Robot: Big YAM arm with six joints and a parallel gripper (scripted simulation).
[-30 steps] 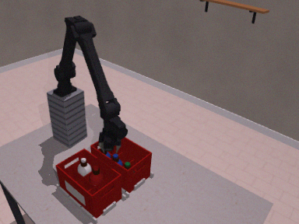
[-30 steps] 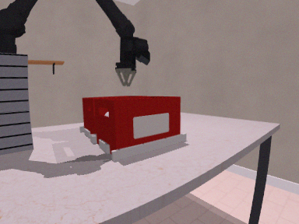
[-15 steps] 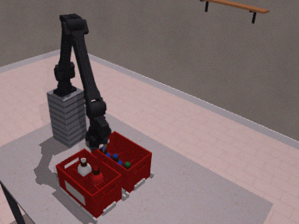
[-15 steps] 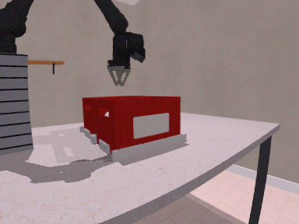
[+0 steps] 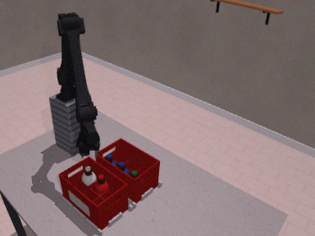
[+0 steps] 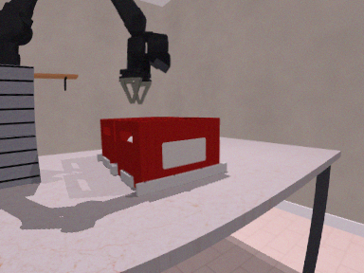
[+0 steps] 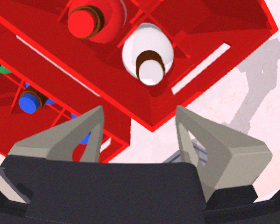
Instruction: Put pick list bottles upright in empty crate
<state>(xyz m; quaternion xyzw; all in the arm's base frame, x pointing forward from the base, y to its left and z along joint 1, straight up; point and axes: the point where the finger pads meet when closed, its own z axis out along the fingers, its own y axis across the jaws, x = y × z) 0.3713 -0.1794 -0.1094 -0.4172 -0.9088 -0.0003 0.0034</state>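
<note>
Bottles stand upright in both red crates: a white-labelled bottle [image 5: 88,176] and a red-labelled bottle [image 5: 101,185] in the near crate [image 5: 96,206], blue-capped and green-capped ones in the far crate [image 5: 143,176] beside it. Above the near crate's back edge hangs the gripper [image 6: 136,92], fingers parted and holding nothing, by the grey pedestal [image 5: 61,124].
</note>
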